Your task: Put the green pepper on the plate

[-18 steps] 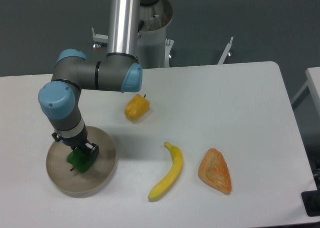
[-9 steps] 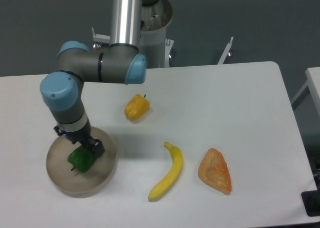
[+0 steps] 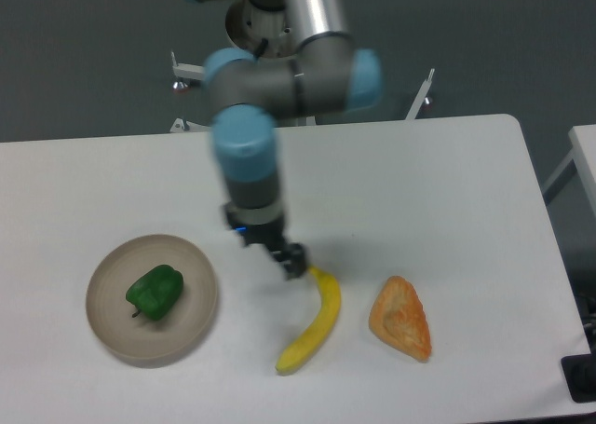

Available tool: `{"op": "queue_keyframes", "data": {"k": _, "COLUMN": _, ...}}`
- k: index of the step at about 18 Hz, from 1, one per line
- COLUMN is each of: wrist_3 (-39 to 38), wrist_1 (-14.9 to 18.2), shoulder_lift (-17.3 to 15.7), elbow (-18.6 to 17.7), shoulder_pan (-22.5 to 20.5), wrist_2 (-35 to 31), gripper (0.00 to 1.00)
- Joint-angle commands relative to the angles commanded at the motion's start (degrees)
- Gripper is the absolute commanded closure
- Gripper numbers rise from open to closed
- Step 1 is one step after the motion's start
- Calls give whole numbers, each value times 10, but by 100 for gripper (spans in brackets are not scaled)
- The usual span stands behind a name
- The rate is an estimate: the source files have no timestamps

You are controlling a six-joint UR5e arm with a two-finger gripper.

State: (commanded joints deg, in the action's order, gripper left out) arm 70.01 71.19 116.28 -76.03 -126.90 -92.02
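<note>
From the one fixed camera, looking down on the white surface (image 3: 419, 182), my gripper (image 3: 291, 261) hangs well up over the stem end of the long yellow banana (image 3: 314, 323), well apart from the plate. The fingers are small and dark against the white surface, and I cannot tell whether they are spread or closed; nothing appears to be held between them.

The small glossy dark-green bell pepper (image 3: 155, 292) lies inside the round matte beige-tan plate (image 3: 197, 280), a little left of its centre, clear of the low rim, with its short stem pointing down-left. Judged from how it lies, the placing looks done.

As for how it would handle: I take the pepper to be light and fairly stiff, a hollow-feeling lump that would not sag in my grip. Its skin is shiny, so I expect it to be slippery, and the lobes give uneven faces that could let it twist. If I had to take it again, I would close across its widest middle, fingers on two opposite flatter lobes, not on the stem. The plate is shallow and wide, so it gives plenty of room around the pepper.

To the right of the banana lies an orange wedge-shaped piece (image 3: 401, 317) like a pastry.
</note>
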Motion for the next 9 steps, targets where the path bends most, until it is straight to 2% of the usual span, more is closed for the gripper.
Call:
{"op": "queue_keyframes", "data": {"k": 4, "wrist_3": 112, "wrist_1": -3, "shoulder_lift": 6, "elbow": 2, "shoulder_pan": -56, "wrist_2": 4, "gripper": 6}}
{"op": "queue_keyframes", "data": {"k": 9, "wrist_3": 115, "wrist_1": -6, "shoulder_lift": 13, "elbow": 8, "shoulder_pan": -65, "wrist_2": -2, "gripper": 5}}
